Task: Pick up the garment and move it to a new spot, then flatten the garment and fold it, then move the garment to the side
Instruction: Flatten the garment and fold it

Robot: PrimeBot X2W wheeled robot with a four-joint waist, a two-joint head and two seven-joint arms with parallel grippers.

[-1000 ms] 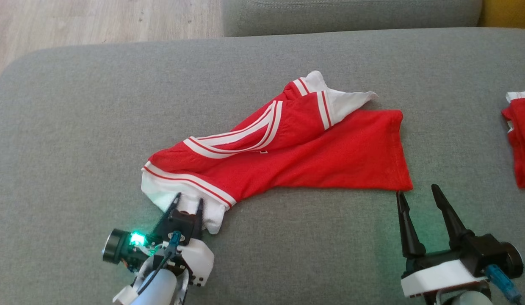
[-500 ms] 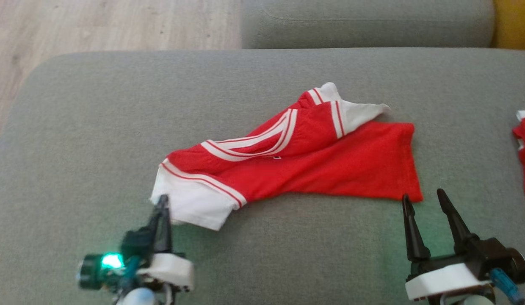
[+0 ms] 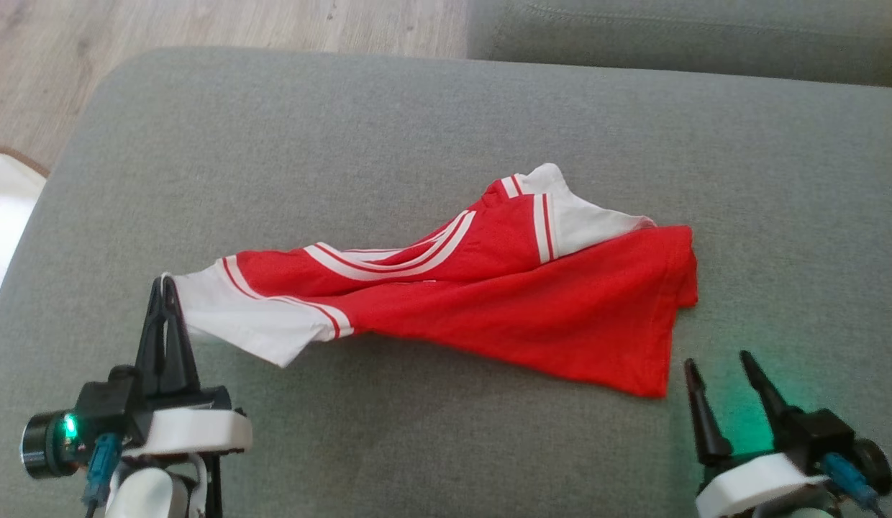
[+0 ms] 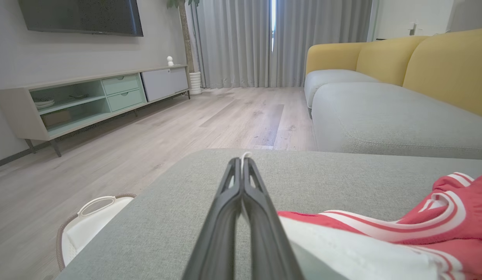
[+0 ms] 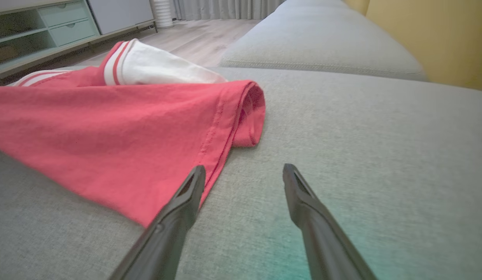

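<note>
Left claw (image 3: 163, 283) is clamping the shirt (image 3: 503, 302) by its white sleeve (image 3: 237, 320), right claw (image 3: 716, 358) is hanging spread apart just beside the hem (image 3: 669, 352).

garment: red knit T-shirt with white sleeves and red-white striped trim (image 3: 503, 309) | state: crumpled, twisted, stretched out sideways | place: grey sofa seat (image 3: 417, 129), red hem rightward | left sleeve tip raised, clamped between fingers (image 3: 163, 338) of left gripper (image 3: 165, 283)

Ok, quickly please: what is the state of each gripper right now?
Left gripper: closed on the white sleeve of the red-and-white fabric shirt.
Right gripper: open, holding nothing.
</note>
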